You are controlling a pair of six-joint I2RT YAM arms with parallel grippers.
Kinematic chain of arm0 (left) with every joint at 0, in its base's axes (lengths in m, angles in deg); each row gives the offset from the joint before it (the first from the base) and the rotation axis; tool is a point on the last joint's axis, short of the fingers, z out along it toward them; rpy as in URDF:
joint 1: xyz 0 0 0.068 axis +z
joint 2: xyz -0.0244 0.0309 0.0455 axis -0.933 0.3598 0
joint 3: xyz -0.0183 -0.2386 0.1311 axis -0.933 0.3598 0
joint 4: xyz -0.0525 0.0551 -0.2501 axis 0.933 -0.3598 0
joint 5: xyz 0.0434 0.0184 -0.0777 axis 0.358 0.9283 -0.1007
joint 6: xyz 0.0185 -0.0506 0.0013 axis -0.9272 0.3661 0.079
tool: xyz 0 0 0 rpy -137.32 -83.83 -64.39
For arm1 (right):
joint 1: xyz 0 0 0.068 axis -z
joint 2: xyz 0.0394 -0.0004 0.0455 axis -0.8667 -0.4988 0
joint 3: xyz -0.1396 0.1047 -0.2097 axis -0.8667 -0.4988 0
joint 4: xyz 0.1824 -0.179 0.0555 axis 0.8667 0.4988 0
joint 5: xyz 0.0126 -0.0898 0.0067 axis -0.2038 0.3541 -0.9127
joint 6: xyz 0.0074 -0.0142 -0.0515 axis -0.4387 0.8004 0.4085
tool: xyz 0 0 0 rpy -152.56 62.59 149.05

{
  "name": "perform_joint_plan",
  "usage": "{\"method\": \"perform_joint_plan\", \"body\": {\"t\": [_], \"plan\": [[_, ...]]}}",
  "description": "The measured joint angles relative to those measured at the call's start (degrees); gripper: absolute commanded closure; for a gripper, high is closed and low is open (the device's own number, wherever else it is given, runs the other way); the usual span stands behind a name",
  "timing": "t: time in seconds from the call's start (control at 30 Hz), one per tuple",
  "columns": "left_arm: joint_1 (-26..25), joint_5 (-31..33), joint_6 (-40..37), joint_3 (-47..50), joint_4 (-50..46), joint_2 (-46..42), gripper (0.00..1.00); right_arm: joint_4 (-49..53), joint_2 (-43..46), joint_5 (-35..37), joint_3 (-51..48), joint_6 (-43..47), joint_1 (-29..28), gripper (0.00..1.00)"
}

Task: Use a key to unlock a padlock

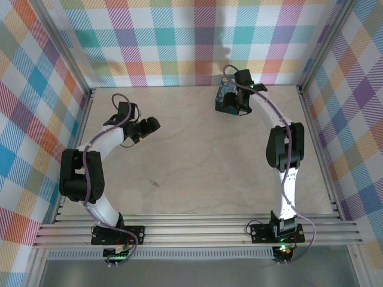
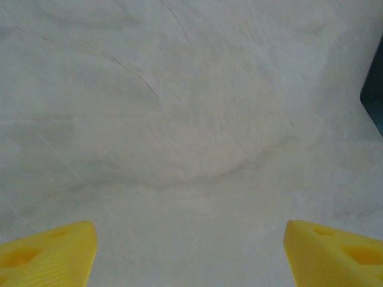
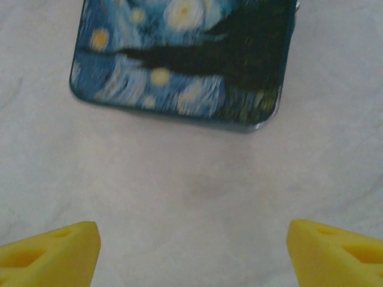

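Pale wood-grain tabletop [image 1: 197,149], faint curved lines running through it. Lying flat on it, lid up, is a dark blue rectangular tin [image 3: 185,54] with a swirly, starry painted lid. The table's far edge sits just behind the tin. On the tin's near side there's plain pale board with a faint smudge, and the same board runs on well to the tin's left.

Glossy white curved arm links [image 1: 289,191], black joint housings [image 1: 75,176], purple cables [image 1: 291,152] alongside; the left hand [image 2: 190,242] and right hand [image 3: 192,242] have chunky yellow plastic fingers [image 2: 48,254] with holes.
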Motion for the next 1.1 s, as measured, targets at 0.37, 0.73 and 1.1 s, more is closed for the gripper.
{"method": "perform_joint_plan", "body": {"t": [0.37,0.73,1.1], "plan": [[-2.89,-1.66,0.98,-2.78,-1.92,3.98,0.22,7.56,-14.53,1.92,22.25,-2.19,1.2,0.31],[-3.15,-1.92,0.98,-3.74,-2.93,4.07,0.22,10.12,-18.43,0.61,24.63,-2.73,3.19,0.34],[-3.85,-3.34,0.72,-3.74,-2.91,4.09,0.26,5.57,-11.17,0.87,11.43,-2.71,2.05,0.36]]}}
